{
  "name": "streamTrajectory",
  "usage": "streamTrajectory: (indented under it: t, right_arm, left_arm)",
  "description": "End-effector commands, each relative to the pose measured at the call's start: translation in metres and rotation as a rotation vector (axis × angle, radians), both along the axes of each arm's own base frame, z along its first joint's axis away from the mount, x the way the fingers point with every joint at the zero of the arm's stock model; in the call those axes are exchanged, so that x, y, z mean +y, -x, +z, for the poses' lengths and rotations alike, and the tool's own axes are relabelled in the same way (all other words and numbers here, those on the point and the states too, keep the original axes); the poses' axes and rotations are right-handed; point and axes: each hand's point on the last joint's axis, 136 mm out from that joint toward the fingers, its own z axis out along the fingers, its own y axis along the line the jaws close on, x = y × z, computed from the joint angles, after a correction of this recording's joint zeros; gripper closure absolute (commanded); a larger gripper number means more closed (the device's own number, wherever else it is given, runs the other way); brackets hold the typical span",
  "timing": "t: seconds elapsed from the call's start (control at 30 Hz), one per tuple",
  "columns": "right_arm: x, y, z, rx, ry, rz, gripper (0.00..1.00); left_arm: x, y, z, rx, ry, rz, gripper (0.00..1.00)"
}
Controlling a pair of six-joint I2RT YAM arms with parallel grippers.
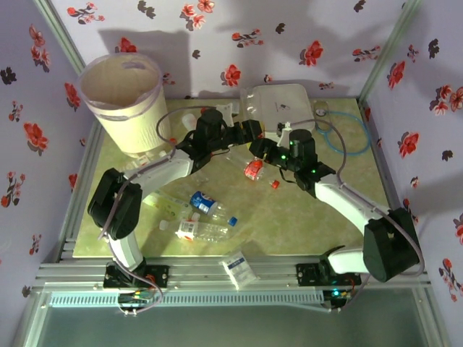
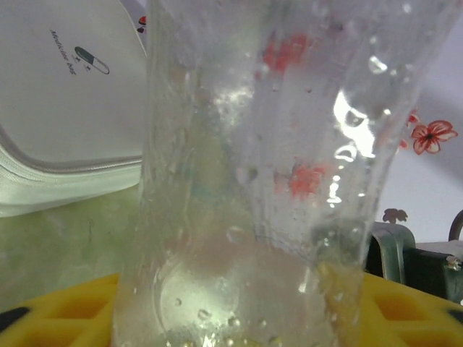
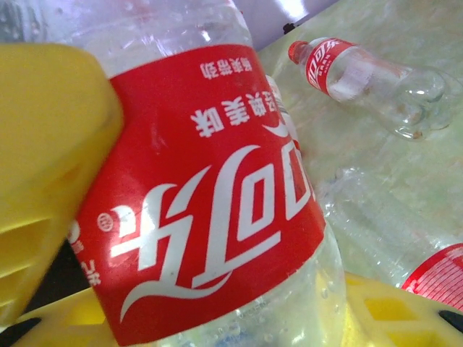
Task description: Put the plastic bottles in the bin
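Note:
A clear plastic bottle [image 2: 268, 144] with droplets inside stands between the yellow fingers [image 2: 58, 311] of my left gripper [image 2: 242, 311], which is closing on it. In the top view the left gripper [image 1: 242, 136] sits mid-table by the white box. My right gripper [image 1: 264, 160] is shut on a red-labelled bottle [image 3: 210, 195], seen from above as a red patch [image 1: 253, 170]. The cream bin [image 1: 119, 101] stands at the far left. A blue-labelled bottle [image 1: 205, 202], a red-labelled one [image 1: 202, 230] and a clear greenish one [image 1: 170, 206] lie near the left arm.
A flat white box [image 1: 278, 108] lies at the back centre, close behind both grippers. A clear bottle with a red cap [image 1: 275, 185] lies on the mat. A white-blue packet [image 1: 239, 267] rests on the front rail. Blue tubing [image 1: 351, 134] curls at the back right. Two more bottles [image 3: 362, 76] lie beyond the right gripper.

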Motion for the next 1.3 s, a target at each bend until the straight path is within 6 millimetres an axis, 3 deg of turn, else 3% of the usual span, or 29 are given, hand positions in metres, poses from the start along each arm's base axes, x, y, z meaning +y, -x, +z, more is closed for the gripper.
streamTrajectory:
  t: [0.0, 0.07, 0.17, 0.33, 0.43, 0.57, 0.73, 0.83, 0.93, 1.0, 1.13, 1.27]
  right_arm:
    - [0.005, 0.008, 0.014, -0.048, -0.023, 0.042, 0.47]
    - [0.006, 0.012, 0.015, -0.058, -0.002, 0.064, 0.38]
    - [-0.001, 0.022, 0.013, -0.067, 0.123, 0.116, 0.16]
    - [-0.036, 0.034, 0.021, -0.136, 0.243, 0.047, 0.01]
    - [-0.055, 0.037, 0.014, -0.13, 0.313, -0.008, 0.01]
    - [-0.059, 0.037, -0.009, -0.067, 0.34, -0.02, 0.01]
    - [-0.048, 0.031, -0.026, 0.004, 0.257, -0.027, 0.01]
    - [-0.047, 0.028, -0.026, 0.012, 0.241, -0.034, 0.01]
    - [-0.047, 0.026, -0.028, 0.011, 0.286, -0.013, 0.01]
    - [-0.048, 0.025, -0.029, 0.009, 0.315, -0.008, 0.01]
    - [-0.047, 0.026, -0.028, 0.015, 0.302, -0.008, 0.01]
    - [-0.052, 0.032, -0.035, 0.028, 0.302, -0.025, 0.01]
  left_arm:
    - [-0.004, 0.007, 0.013, -0.034, 0.0, -0.029, 0.5]
    - [0.0, 0.006, 0.018, -0.053, -0.029, -0.019, 0.53]
    - [0.008, 0.006, 0.029, -0.104, -0.087, -0.006, 0.55]
    - [0.039, 0.003, 0.06, -0.198, -0.205, 0.015, 0.55]
    - [0.081, -0.004, 0.089, -0.255, -0.298, 0.067, 0.56]
    - [0.154, -0.021, 0.139, -0.35, -0.406, 0.207, 0.61]
    - [0.268, -0.056, 0.187, -0.392, -0.504, 0.518, 0.8]
    - [0.323, -0.08, 0.2, -0.383, -0.539, 0.667, 0.97]
    - [0.36, -0.106, 0.194, -0.353, -0.591, 0.758, 1.0]
    - [0.373, -0.123, 0.179, -0.321, -0.632, 0.778, 1.0]
    - [0.387, -0.153, 0.141, -0.237, -0.754, 0.763, 1.0]
    - [0.404, -0.168, 0.109, -0.167, -0.842, 0.78, 1.0]
